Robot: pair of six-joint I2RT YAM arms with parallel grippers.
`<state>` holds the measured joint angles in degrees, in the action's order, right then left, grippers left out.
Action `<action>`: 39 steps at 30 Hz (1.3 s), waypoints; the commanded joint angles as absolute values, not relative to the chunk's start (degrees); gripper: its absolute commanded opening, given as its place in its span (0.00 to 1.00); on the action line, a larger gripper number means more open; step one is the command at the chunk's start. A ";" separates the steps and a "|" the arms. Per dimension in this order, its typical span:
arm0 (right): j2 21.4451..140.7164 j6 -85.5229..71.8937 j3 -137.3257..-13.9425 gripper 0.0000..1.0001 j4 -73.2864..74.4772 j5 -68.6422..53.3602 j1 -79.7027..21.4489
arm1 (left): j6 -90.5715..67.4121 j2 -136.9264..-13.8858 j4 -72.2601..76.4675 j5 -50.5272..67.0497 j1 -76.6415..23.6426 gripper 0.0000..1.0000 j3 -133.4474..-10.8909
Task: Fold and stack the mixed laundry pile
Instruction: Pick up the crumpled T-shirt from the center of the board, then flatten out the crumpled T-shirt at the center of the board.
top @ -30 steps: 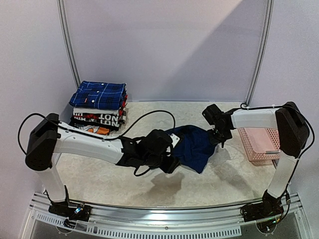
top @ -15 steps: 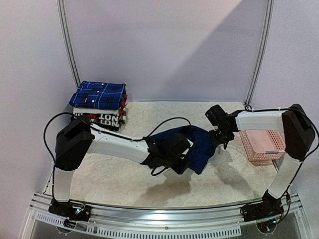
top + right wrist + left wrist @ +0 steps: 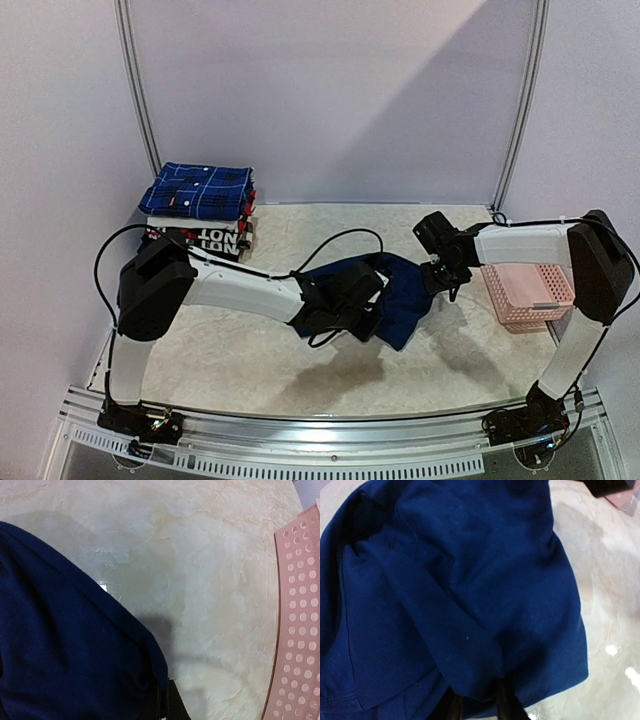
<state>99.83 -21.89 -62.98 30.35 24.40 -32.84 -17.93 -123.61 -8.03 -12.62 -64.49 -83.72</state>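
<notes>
Pale marbled table (image 3: 250, 350) before plain lavender walls. Centre: the soft navy T-shirt (image 3: 405, 300), crumpled between your two arms. Your right gripper (image 3: 165, 704) is clamped on the shirt's right-hand edge, near the pink plastic lattice basket (image 3: 525, 290). Your left gripper (image 3: 479, 707) has its fingers close together, with a fold of the cloth between and over them; you cannot tell whether they pinch it. Far left: the folded dark-blue plaid shirt (image 3: 197, 190) tops the stack of white and black lettered garments (image 3: 200, 240)
</notes>
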 commanded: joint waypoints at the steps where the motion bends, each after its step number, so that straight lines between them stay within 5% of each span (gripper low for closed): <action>1: 98.23 -22.49 -62.17 0.00 30.04 23.40 -32.80 | -18.52 -126.10 -7.64 -12.57 -63.12 0.30 -86.47; 5: 97.63 -22.58 -61.92 0.00 30.08 23.21 -32.79 | -19.01 -127.27 -7.96 -13.04 -62.77 0.30 -87.31; 8: 97.26 -22.68 -61.67 0.00 30.04 23.03 -32.83 | -18.99 -127.47 -7.30 -12.97 -62.51 0.02 -87.35; 9: 97.18 -22.68 -61.63 0.00 30.02 23.02 -32.79 | -18.98 -127.17 -7.15 -13.17 -62.47 0.00 -87.18; 26: 87.64 -22.07 -61.70 0.00 32.24 19.57 -33.36 | -17.11 -86.59 -15.79 -25.53 -62.56 0.00 -66.95; 39: 69.34 -20.15 -64.93 0.00 35.16 7.20 -37.71 | -15.86 -56.88 -30.31 -30.80 -63.38 0.00 -65.24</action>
<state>74.91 -21.08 -62.37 33.63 13.52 -36.40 -16.75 -63.16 -24.29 -28.95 -63.09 -64.64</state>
